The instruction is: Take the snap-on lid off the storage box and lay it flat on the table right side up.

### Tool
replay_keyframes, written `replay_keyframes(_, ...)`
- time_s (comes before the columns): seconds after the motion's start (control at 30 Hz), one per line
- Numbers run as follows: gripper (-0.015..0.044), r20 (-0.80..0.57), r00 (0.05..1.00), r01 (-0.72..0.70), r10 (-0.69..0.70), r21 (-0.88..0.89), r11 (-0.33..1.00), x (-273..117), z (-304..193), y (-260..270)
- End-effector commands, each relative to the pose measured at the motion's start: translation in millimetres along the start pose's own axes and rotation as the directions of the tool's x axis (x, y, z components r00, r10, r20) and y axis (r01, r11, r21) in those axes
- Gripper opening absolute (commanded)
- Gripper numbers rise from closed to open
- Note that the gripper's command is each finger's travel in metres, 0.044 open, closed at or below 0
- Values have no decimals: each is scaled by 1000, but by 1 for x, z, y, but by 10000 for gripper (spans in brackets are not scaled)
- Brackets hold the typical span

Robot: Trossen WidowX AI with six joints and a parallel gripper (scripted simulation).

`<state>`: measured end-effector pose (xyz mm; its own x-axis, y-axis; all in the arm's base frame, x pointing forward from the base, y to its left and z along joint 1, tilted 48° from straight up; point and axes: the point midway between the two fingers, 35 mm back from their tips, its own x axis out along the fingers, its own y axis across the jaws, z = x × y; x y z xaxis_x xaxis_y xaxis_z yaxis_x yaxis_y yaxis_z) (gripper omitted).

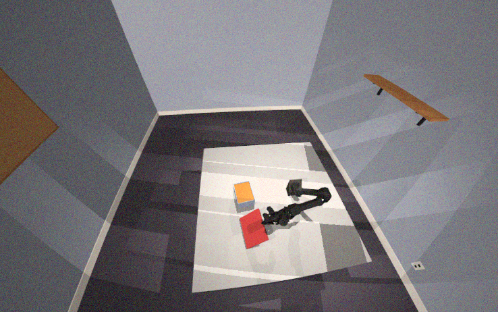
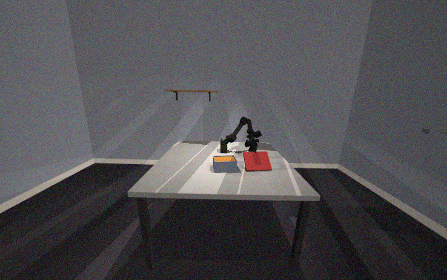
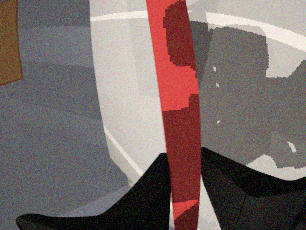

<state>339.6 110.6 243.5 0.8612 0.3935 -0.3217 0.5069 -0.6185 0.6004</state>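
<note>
The red lid (image 1: 257, 239) (image 2: 263, 160) (image 3: 175, 85) is off the box and beside it, smooth face up. It is tilted, with the edge at my gripper raised and the opposite edge low, at or just above the table; contact there is hard to tell. My gripper (image 1: 264, 221) (image 2: 252, 151) (image 3: 182, 156) is shut on the lid's raised edge. The wrist view shows the lid edge-on as a red strip between the black fingers. The blue-grey storage box (image 1: 245, 206) (image 2: 224, 166) stands upright and open, its inside orange.
The pale table (image 1: 220, 257) (image 2: 197, 196) carries the box and my arm's base (image 1: 293, 187) (image 2: 223, 146). The box stands close beside the lid. A wooden shelf (image 1: 404, 95) (image 2: 191, 90) is on the wall, away from the table. Bands of light and shadow cross the table.
</note>
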Motion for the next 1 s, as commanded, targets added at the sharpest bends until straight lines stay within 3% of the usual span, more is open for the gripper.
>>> replay_keyframes(0.0,0,4,1000,16,-16,3,1000,4,2,-8)
replay_keyframes(0.97,0,3,1000,16,-16,4,1000,18,2,-26)
